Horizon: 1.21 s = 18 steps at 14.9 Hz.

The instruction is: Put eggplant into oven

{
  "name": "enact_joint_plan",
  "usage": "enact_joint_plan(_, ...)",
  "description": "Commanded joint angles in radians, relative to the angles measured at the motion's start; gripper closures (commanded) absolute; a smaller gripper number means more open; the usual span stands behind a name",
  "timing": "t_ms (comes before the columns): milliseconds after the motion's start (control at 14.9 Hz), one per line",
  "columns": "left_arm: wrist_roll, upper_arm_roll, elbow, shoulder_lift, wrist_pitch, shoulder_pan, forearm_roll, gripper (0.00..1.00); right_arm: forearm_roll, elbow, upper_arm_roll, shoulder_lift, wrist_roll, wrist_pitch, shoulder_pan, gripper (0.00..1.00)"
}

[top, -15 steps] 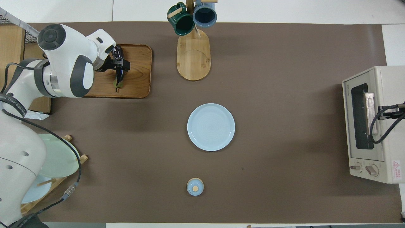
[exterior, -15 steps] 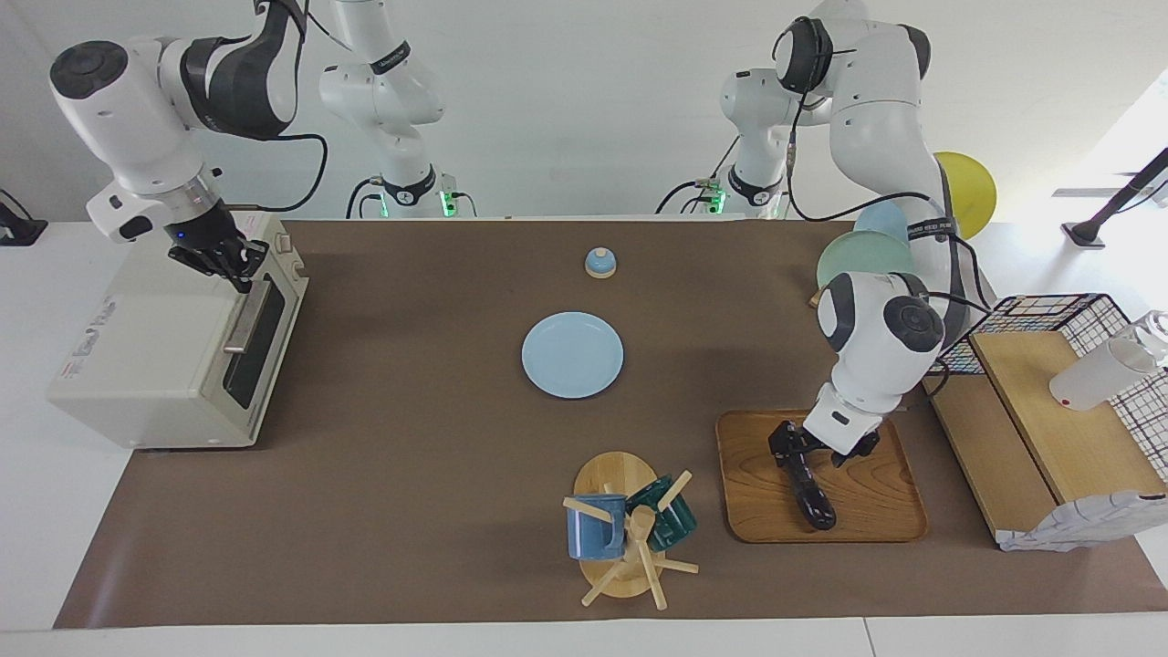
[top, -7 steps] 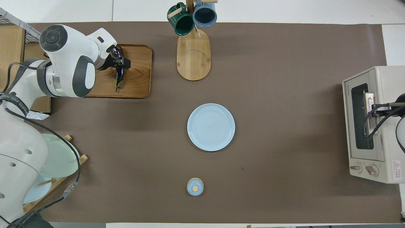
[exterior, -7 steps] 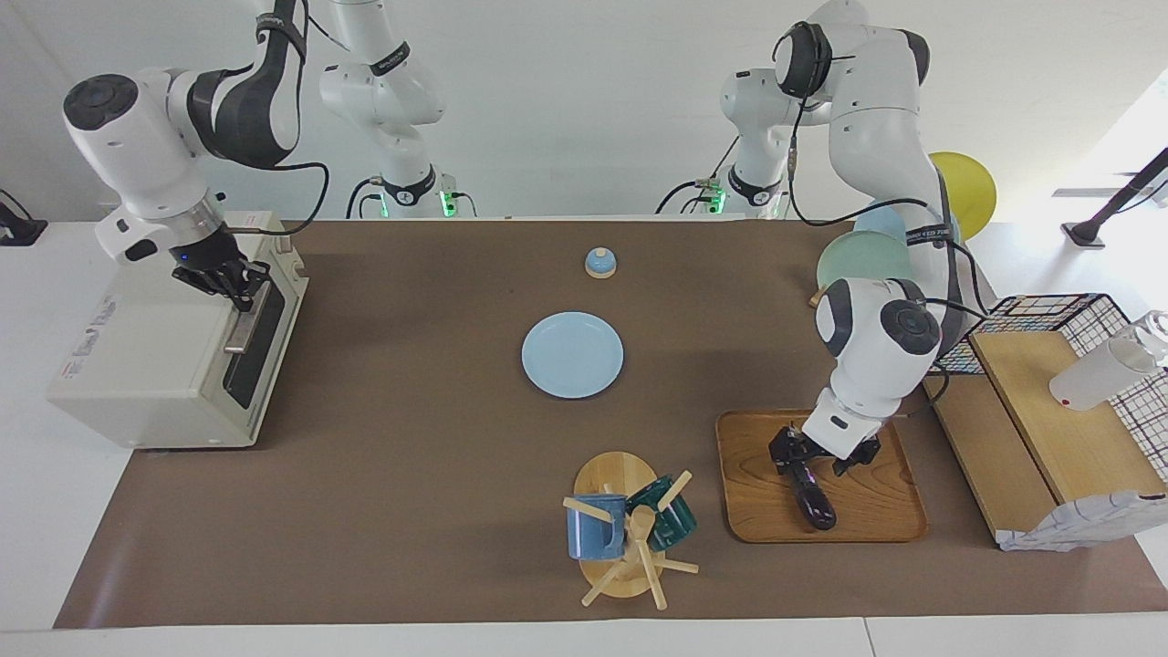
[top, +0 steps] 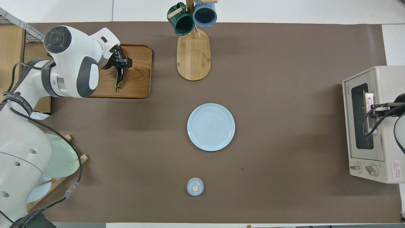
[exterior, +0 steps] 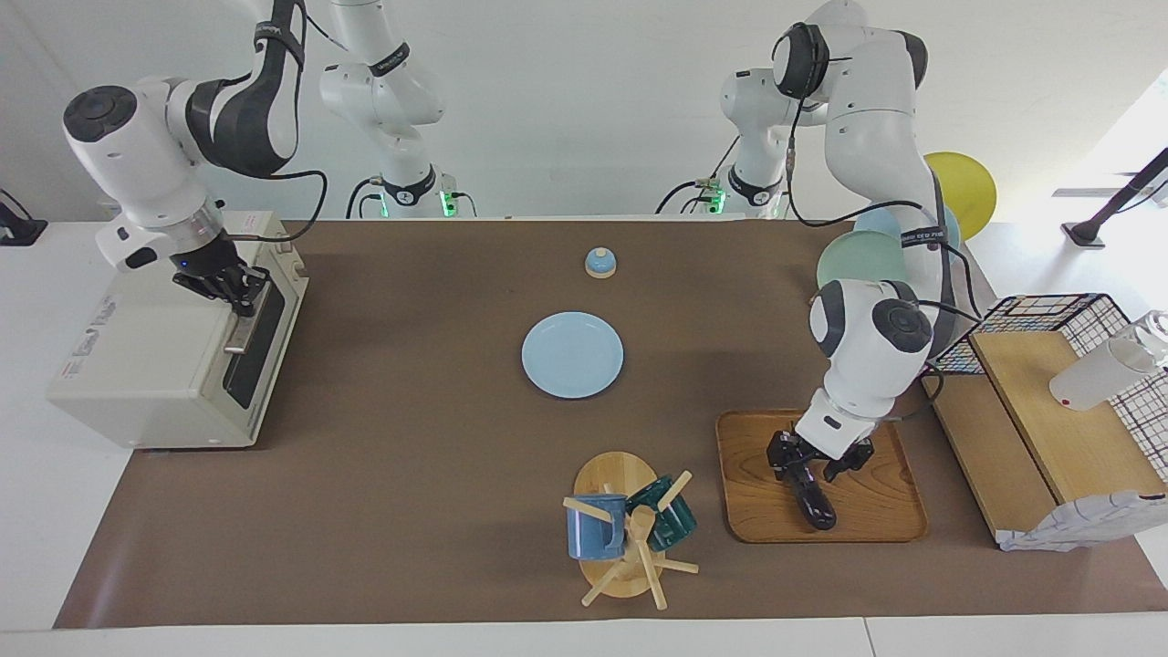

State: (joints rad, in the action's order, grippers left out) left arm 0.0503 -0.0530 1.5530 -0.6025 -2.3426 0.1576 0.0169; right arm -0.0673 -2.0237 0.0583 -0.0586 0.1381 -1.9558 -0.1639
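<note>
The left gripper has sunk lower around the eggplant on the wooden tray; it's open, not squeezing. The right gripper has dropped onto the oven handle, grip unclear. Door's still closed.

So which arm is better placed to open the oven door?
Right: the right gripper is already at the oven's door handle, while the left gripper is down at the eggplant on the wooden tray.
</note>
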Motion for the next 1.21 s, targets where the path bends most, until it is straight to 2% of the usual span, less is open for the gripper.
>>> enact_joint_plan(0,0.0,0.004,0.013,-0.005,-0.034,0.008,-0.02,0.16,-0.006,-0.066,-0.012,0.005,-0.017,-0.08,0.01,1.0)
enact_joint_plan(268,0.0,0.004,0.03,-0.002,-0.049,0.008,-0.02,0.16,-0.003,-0.066,-0.012,0.072,-0.017,-0.17,0.069,1.0)
enact_joint_plan(335,0.0,0.004,0.03,-0.002,-0.047,0.008,-0.02,0.23,-0.003,-0.066,-0.014,0.095,-0.017,-0.204,0.072,1.0)
enact_joint_plan(402,0.0,0.004,0.03,-0.002,-0.046,0.007,-0.02,0.35,-0.003,-0.066,-0.014,0.112,-0.017,-0.222,0.087,1.0)
enact_joint_plan(469,0.0,0.005,0.029,-0.002,-0.044,0.007,-0.022,0.54,-0.003,-0.067,-0.014,0.127,-0.017,-0.238,0.099,1.0)
enact_joint_plan(603,0.0,0.005,0.022,-0.002,-0.035,0.007,-0.025,0.98,-0.002,-0.099,-0.014,0.131,-0.017,-0.285,0.104,1.0)
enact_joint_plan(736,0.0,0.005,0.006,0.0,-0.006,0.005,-0.025,1.0,-0.002,-0.139,-0.017,0.122,-0.029,-0.333,0.133,1.0)
enact_joint_plan(937,0.014,0.002,-0.04,0.024,0.107,0.008,-0.003,1.0,0.0,-0.173,-0.017,0.134,-0.071,-0.362,0.156,1.0)
enact_joint_plan(1138,0.028,0.002,-0.027,0.157,0.279,0.013,0.083,1.0,0.006,-0.188,-0.017,0.149,-0.072,-0.368,0.159,1.0)
